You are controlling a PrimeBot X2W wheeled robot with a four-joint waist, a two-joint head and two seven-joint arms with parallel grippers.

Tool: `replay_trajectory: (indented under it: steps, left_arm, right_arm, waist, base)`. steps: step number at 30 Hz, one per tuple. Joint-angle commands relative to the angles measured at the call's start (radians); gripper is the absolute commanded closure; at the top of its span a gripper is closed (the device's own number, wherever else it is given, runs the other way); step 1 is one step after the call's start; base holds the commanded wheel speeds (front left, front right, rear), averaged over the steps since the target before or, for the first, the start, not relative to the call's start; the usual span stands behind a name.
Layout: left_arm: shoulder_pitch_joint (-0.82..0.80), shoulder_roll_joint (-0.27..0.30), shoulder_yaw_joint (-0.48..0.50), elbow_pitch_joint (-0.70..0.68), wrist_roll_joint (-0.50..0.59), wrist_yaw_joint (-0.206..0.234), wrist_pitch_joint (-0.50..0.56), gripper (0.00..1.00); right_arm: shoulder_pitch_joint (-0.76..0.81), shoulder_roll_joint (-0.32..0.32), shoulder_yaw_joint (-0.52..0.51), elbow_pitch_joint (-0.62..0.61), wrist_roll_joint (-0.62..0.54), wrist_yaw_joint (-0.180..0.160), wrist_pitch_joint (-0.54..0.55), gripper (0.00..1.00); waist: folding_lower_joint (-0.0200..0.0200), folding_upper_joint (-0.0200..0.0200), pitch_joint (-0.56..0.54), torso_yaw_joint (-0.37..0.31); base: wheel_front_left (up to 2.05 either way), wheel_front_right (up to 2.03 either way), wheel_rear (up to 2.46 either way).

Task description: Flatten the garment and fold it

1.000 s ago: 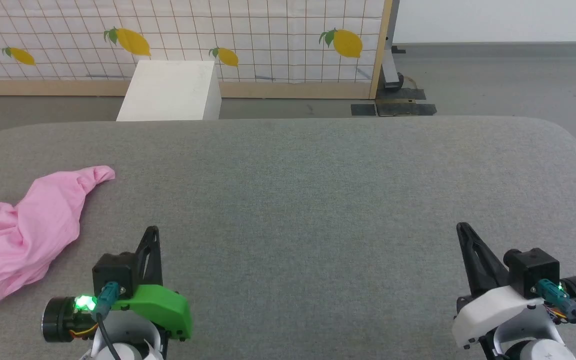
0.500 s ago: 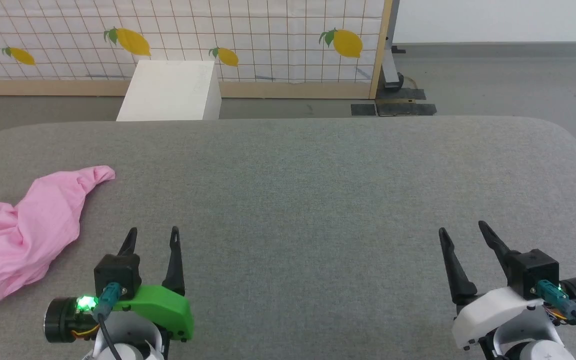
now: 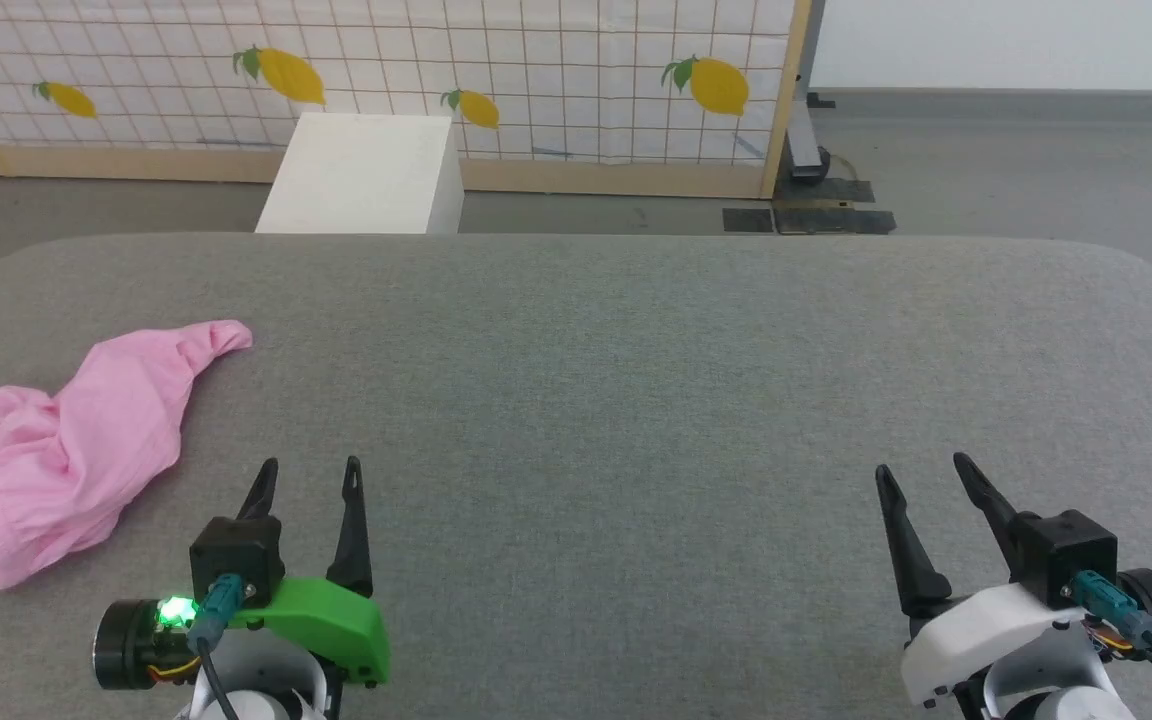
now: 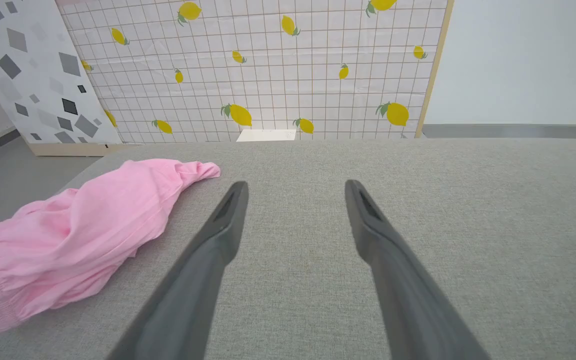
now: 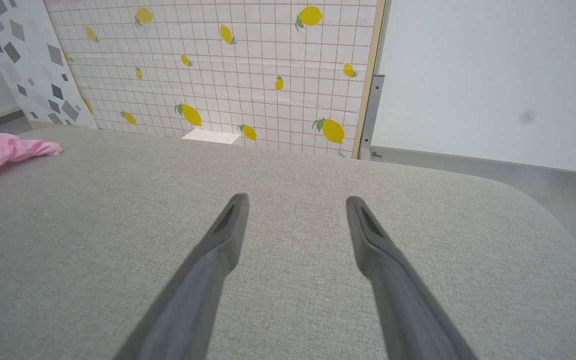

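**While the garment (image 3: 66, 440) lies bunched at the left, both sets of jaws stand apart**

Though crumpled and wrinkled, the pink garment rests wholly on the grey table (image 3: 636, 380), close to its left edge, with one narrow end tapering toward the far side. Near the front edge, the left gripper (image 3: 311, 462) is just right of the cloth without touching it, its jaws spread apart with nothing between them. Well apart on the right, the right gripper (image 3: 920, 464) likewise has its jaws spread and empty. Beyond the table's far edge, a white box (image 3: 366, 175) stands before a lemon-print screen (image 3: 536, 80).
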Motion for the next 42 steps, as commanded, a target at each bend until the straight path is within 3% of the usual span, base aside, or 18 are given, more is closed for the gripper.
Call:
replay_trajectory:
  steps: [1,42]
  left_arm:
    - [0.003,0.000,0.002,0.005,-0.006,0.000,-0.012,0.00]
    - [0.010,-0.003,0.002,0.050,-0.053,0.019,-0.096,0.00]
  right_arm:
    - [-0.002,0.000,0.002,0.008,0.013,0.000,-0.011,0.00]
    - [-0.037,0.000,0.047,0.093,0.054,-0.001,-0.096,0.00]
  waist:
    - [0.0000,0.0014,0.001,0.010]
    - [0.0000,0.0038,0.037,0.336]
  base:
    - [0.00,0.00,0.00]
    - [-0.01,-0.01,-0.01]
